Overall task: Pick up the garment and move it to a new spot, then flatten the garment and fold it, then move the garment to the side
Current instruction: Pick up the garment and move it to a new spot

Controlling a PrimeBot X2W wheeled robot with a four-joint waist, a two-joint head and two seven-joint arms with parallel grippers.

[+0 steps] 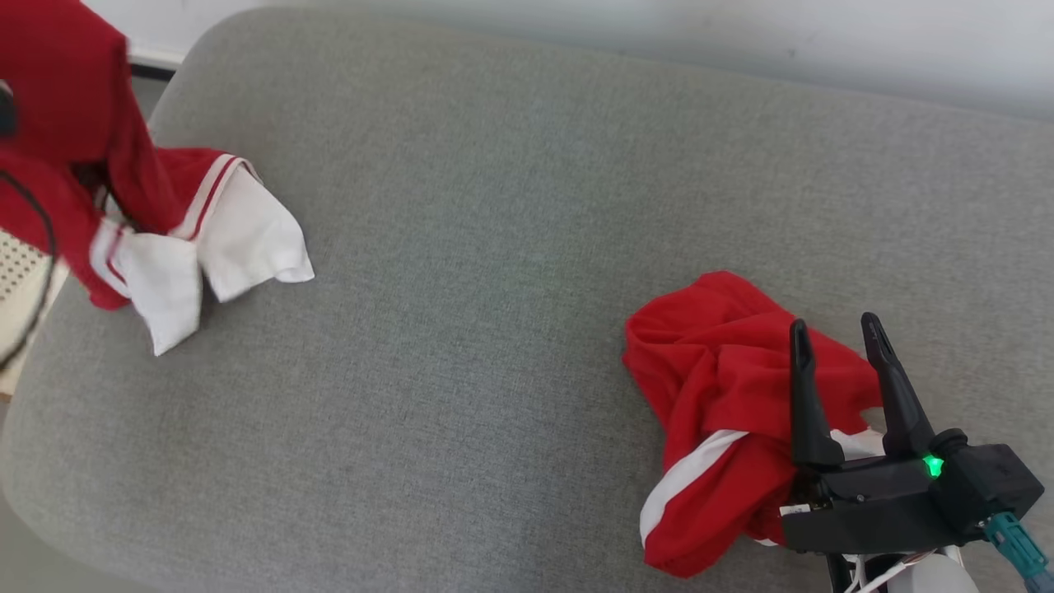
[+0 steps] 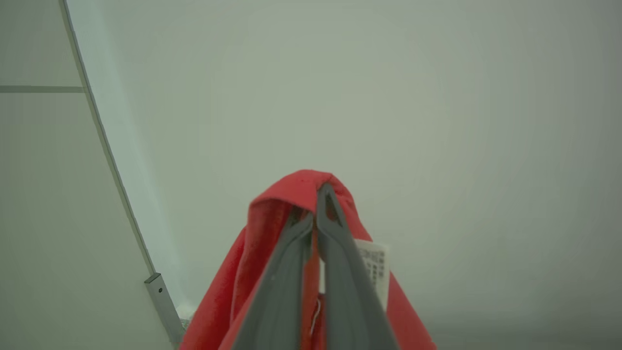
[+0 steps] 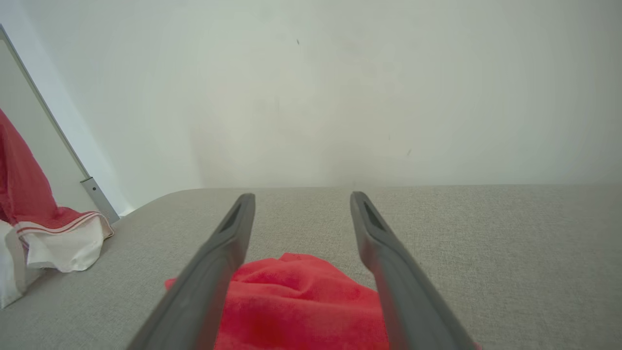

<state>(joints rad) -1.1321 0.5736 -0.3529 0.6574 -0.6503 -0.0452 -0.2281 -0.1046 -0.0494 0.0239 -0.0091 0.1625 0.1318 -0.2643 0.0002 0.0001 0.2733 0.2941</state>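
The left gripper (image 2: 318, 204) holds the red-and-white garment (image 1: 66, 107) clenched, lifted over the grey cushion's (image 1: 494, 247) left edge — the moving step. The right gripper (image 1: 835, 323) stands released above another red heap (image 1: 708, 362). Next the left gripper lets the garment down — probably at that edge.

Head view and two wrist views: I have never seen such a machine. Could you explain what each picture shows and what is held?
It is a two-armed robot at a grey cushion. The head camera looks down on it; each wrist camera looks along its arm's two dark fingers. The left jaws are shut on a red-and-white garment, lifted, its white ends touching the cushion. The right jaws stand open, holding nothing, above a crumpled red cloth lying on the cushion.
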